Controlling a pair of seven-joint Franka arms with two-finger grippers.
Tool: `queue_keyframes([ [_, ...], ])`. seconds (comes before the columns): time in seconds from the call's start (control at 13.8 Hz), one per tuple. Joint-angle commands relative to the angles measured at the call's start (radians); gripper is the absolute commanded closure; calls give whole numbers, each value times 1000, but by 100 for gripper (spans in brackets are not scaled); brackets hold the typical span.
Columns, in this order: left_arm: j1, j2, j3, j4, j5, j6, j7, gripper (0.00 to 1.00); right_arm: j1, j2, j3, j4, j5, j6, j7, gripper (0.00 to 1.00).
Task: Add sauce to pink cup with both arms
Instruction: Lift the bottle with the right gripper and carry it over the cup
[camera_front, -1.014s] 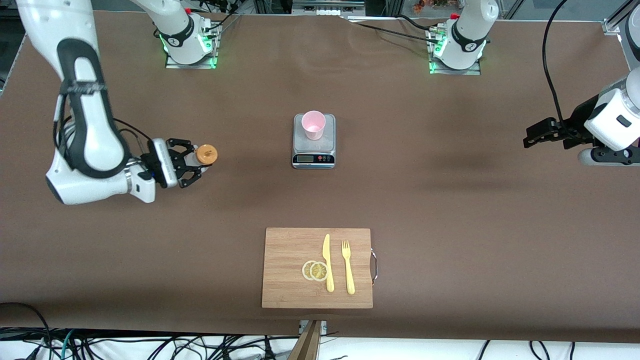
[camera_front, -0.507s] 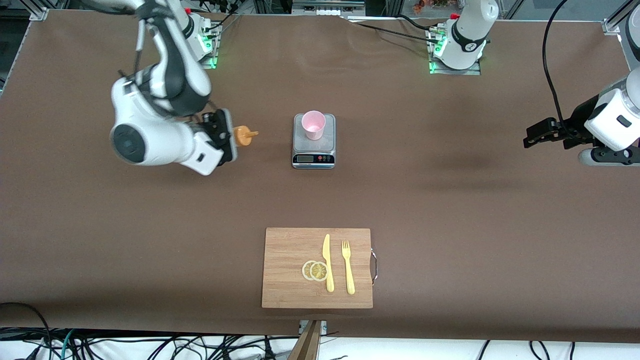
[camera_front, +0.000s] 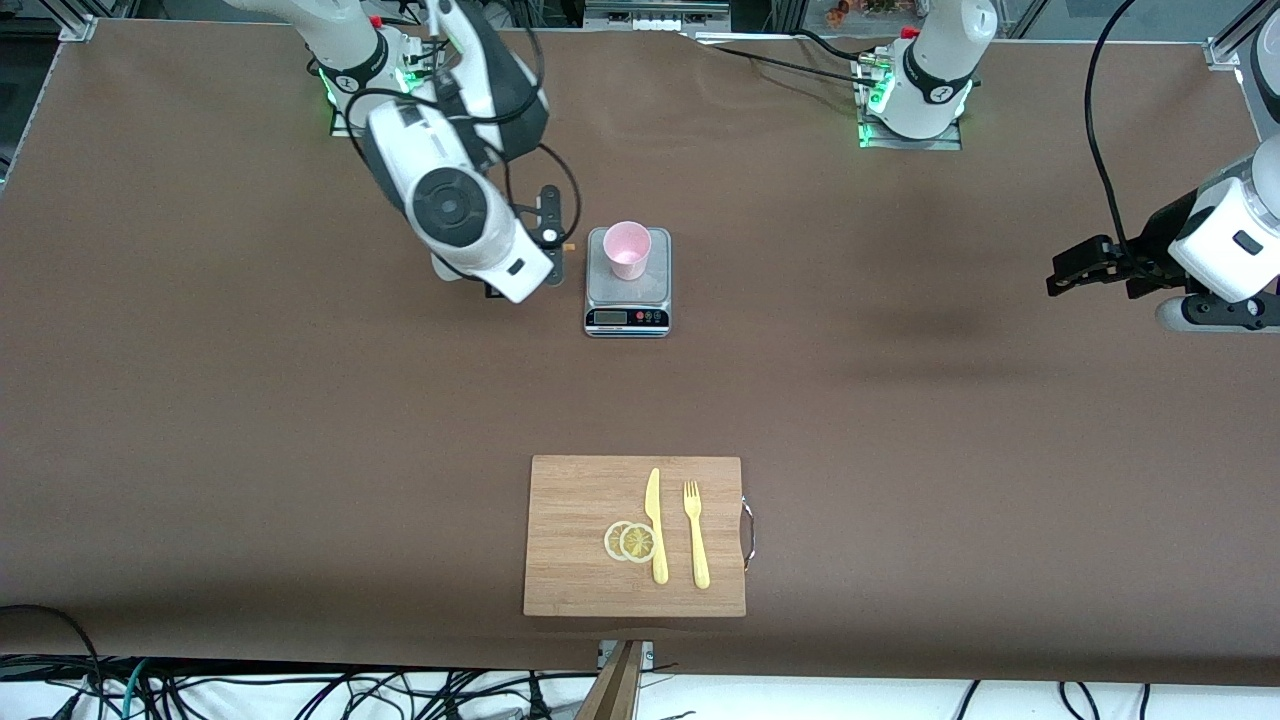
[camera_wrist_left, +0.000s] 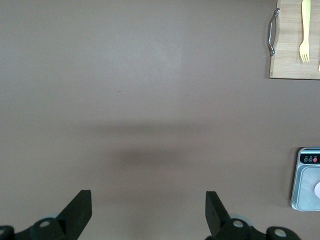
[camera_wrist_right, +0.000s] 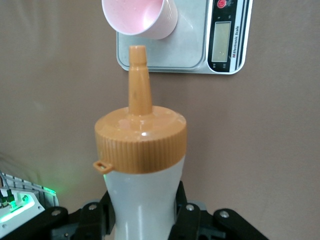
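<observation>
The right gripper (camera_wrist_right: 145, 212), jaws clamped on the soft, light sauce (camera_wrist_right: 142, 170) bottle's body near the pink cup (camera_front: 627, 249), should squeeze gently, while the left gripper (camera_wrist_left: 150, 217) waits wide open, empty.

White arms (camera_front: 455, 200), blk cables, blk jaws

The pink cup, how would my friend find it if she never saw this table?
Look at the middle of the brown table for the small silver kitchen scale. The pink cup stands on its plate. It is the only pink thing, and the yellow cutlery lies apart on the wooden cutting board, nearer the front camera.
</observation>
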Motion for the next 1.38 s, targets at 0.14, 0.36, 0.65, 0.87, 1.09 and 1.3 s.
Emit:
queue_keyframes([
  [0.14,6,12,-6,30,18,-22,21,0,84,20,-9,-24,-78,37,125,77],
  [0.36,4,12,-6,30,18,-22,20,0,172,37,-9,-24,-155,37,282,77],
  [0.65,4,12,-6,30,18,-22,21,0,232,40,-9,-23,-235,25,420,76],
  [0.87,4,12,-6,30,18,-22,20,0,261,42,-9,-21,-293,17,496,76],
  [1.09,4,12,-6,30,18,-22,20,0,322,43,-9,-18,-373,-14,607,76],
  [1.3,4,12,-6,30,18,-22,20,0,359,53,-9,-16,-410,-32,667,76],
])
